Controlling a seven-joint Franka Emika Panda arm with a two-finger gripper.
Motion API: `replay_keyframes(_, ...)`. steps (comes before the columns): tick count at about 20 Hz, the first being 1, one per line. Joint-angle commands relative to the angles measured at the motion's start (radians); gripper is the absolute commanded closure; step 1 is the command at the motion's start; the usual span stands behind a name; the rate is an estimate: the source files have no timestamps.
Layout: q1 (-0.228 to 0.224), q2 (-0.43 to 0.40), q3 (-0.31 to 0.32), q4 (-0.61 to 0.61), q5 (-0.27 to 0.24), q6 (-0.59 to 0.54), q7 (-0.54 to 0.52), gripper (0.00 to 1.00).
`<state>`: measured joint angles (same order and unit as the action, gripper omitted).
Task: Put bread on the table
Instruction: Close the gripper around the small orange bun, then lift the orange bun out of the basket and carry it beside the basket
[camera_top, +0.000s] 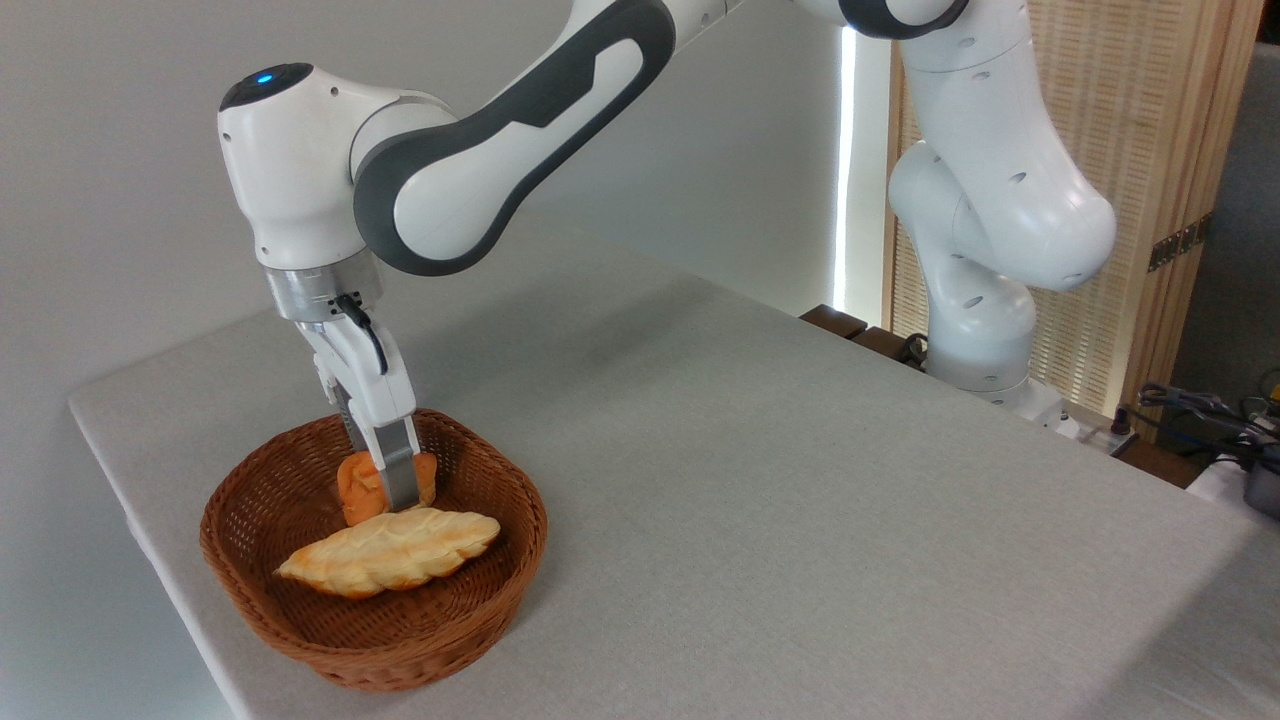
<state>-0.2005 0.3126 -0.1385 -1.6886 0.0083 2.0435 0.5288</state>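
Near table's (760, 480) front-left corner, wicker basket (300, 610) sat. Gripper (385, 495) reached down inside it, fingers clenched on orange bun (355, 490), bun near basket's back wall. Pale braided loaf (390, 552) lay just in front, touching or nearly touching bun.

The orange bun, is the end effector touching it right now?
Touching. The camera view shows the end effector fingers closed against the orange bun inside the basket.
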Motion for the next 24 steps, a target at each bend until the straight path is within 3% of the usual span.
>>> replay_keyframes(1,0.006,-0.029,0.007,0.009,-0.007,-0.003,-0.016,0.57)
replay_keyframes(8,0.007,-0.115,0.013,0.006,-0.073,-0.015,-0.021,0.56)
replay_keyframes(12,0.007,-0.165,0.014,-0.003,-0.076,-0.091,-0.047,0.5)
replay_keyframes(14,0.007,-0.199,0.014,-0.022,-0.076,-0.138,-0.058,0.43)
replay_keyframes(19,0.006,-0.314,0.014,-0.135,-0.076,-0.174,-0.056,0.39)
replay_keyframes(24,-0.008,-0.374,-0.001,-0.236,-0.079,-0.174,-0.058,0.32)
